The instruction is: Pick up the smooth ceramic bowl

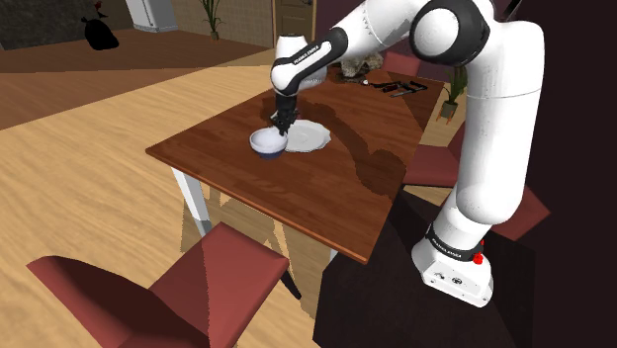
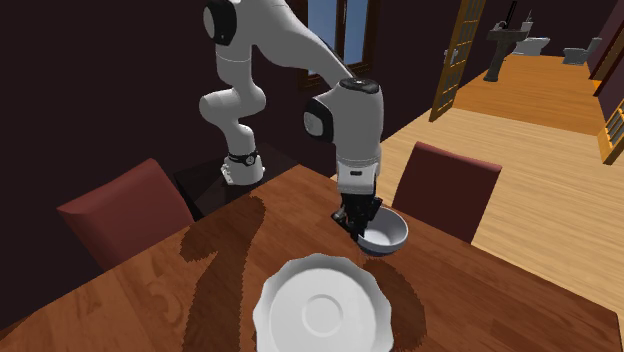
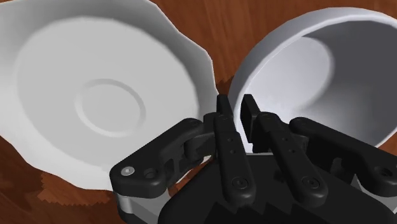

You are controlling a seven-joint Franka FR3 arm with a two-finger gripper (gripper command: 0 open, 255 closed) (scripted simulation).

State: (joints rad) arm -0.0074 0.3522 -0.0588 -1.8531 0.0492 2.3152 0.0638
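All-black two-finger gripper (image 3: 236,107) is narrowed, pinching the near rim of the white and dark blue round bowl (image 3: 318,70), just beside a white scalloped plate (image 3: 102,95) lying on the dark reddish wooden table (image 1: 297,193), arm lettering too small to read, red chairs (image 1: 213,277) around, light wood floor (image 1: 89,188).

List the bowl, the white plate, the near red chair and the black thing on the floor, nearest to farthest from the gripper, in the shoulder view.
1. bowl: clasped at its rim by the gripper.
2. white plate: beside the bowl, on the table.
3. red chair: off the table's near edge, lower left.
4. black thing: far off, upper left.
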